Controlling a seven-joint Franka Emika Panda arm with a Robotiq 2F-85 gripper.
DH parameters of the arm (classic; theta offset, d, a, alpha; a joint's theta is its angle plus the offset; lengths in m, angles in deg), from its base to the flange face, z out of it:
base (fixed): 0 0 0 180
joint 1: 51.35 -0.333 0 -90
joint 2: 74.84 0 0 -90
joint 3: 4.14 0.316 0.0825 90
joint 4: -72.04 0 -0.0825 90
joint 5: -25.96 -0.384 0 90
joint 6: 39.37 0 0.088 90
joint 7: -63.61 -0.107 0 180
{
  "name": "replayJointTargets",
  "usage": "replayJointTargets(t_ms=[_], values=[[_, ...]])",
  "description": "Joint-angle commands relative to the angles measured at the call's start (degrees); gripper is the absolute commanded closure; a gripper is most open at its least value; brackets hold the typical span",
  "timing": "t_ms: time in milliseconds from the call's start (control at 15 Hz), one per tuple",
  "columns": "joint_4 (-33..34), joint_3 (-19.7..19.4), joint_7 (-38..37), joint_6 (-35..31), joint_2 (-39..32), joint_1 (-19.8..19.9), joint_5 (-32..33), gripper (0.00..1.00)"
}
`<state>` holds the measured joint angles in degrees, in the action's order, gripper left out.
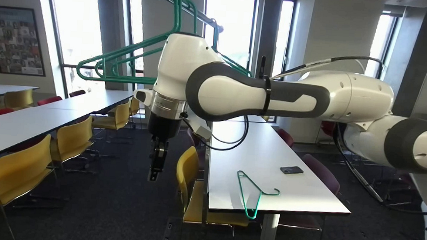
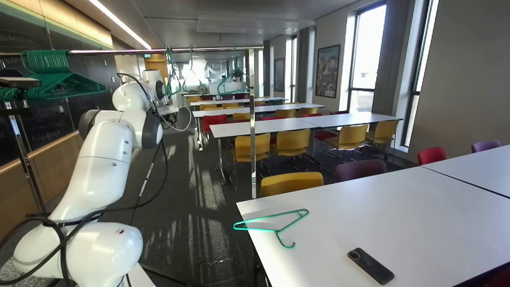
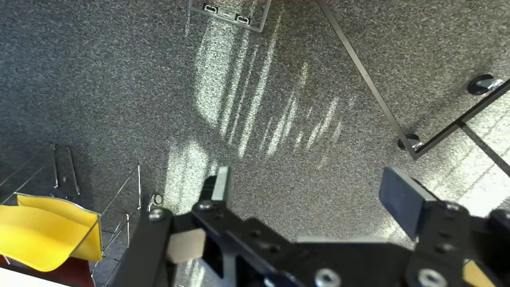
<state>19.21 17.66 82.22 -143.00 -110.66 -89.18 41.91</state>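
My gripper (image 1: pixel 153 175) points down over the dark floor in an exterior view, to the side of a white table. In the wrist view its two fingers (image 3: pixel 308 195) are wide apart with only carpet showing between them. A green plastic hanger (image 1: pixel 261 192) lies on the white table, partly over its edge; it also shows in an exterior view (image 2: pixel 275 230). Several green hangers (image 1: pixel 127 80) hang from a metal rail (image 1: pixel 202 17), close to the arm's wrist in that view. A dense bunch of green hangers (image 2: pixel 59 81) hangs farther along the rail. The gripper touches none of them.
A dark phone (image 1: pixel 291 170) lies on the white table (image 1: pixel 241 147), also seen in an exterior view (image 2: pixel 370 266). A metal post (image 2: pixel 252 139) holds the rail. Yellow chairs (image 1: pixel 23 171) and long tables stand nearby. The wrist view shows a yellow chair (image 3: pixel 48 231) and a wheeled frame (image 3: pixel 360 65).
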Motion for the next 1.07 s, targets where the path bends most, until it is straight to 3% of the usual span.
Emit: replayJointTargets(t_ms=[0, 200, 267, 533, 1000], values=[[13.6, -0.9, 1.3, 6.2, -6.2, -2.7, 1.6, 0.0], [17.6, -1.4, 1.0, 7.4, -7.1, -2.1, 1.3, 0.0], [17.2, -5.0, 1.3, 6.7, -6.0, -2.9, -1.4, 0.0], [22.4, -8.6, 1.1, 7.0, -6.6, -1.9, -3.1, 0.0], [20.9, -6.0, 0.8, 5.4, -5.6, 4.4, -5.0, 0.0]])
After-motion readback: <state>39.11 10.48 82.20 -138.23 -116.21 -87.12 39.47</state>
